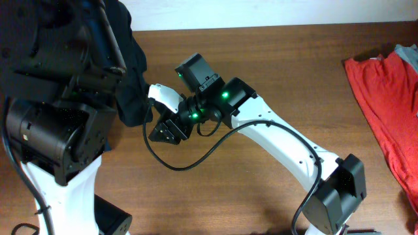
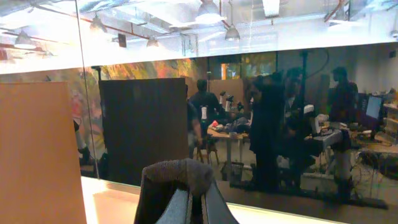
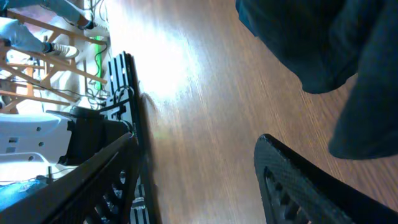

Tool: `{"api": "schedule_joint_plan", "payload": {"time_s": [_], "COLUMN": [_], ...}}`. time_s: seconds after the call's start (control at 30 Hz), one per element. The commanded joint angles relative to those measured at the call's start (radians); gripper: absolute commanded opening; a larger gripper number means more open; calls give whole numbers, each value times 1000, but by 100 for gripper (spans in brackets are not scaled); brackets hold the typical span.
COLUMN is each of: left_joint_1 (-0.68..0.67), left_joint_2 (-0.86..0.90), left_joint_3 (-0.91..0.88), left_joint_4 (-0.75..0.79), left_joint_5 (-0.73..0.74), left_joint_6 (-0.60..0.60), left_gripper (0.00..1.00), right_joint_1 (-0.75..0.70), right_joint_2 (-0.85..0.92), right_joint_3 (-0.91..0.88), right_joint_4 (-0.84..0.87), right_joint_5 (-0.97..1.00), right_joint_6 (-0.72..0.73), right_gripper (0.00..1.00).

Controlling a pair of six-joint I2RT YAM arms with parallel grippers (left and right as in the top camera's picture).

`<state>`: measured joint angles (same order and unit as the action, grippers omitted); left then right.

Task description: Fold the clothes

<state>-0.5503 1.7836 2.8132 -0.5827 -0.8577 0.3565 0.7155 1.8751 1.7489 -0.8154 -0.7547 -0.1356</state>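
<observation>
Your left gripper was pinching a bunched fold of the black T-shirt. In its wrist view the dark cloth sat humped over the closed jaws. The camera looked out level across the room, so that gripper was held up off the table. No chest logo or tag showed on the part of the shirt in view. Your right gripper had its jaws spread wide, and between the two fingers only bare wood grain showed. In that wrist view the shirt hung above and to the right of the far finger, outside the gap. You could not tell from that view whether the cloth touched the finger. From overhead, the shirt draped down at the upper left of the table beside your raised left arm. The right gripper's tips lay just beside its lower edge. The only writing was a small pale marking on the black camera block of your right arm, too small to read. A red garment lay spread at the right edge of the table, well apart from both grippers.
</observation>
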Motion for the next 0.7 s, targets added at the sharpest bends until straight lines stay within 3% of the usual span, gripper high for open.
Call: {"api": "schedule_joint_plan", "payload": {"time_s": [0.0, 0.67], "left_joint_1": [3, -47], "left_joint_2": [-3, -13], "left_joint_3": [2, 2], "left_joint_4": [9, 7], "left_joint_5": [-14, -14], "left_joint_6": [14, -19], "left_gripper": [1, 2], "right_joint_1": [5, 5], "right_joint_2": [-12, 13], "right_joint_3": [2, 1], "right_joint_4": [19, 232], "right_joint_5": [-27, 155], "right_joint_6": [-18, 17], "right_gripper": [61, 63]}}
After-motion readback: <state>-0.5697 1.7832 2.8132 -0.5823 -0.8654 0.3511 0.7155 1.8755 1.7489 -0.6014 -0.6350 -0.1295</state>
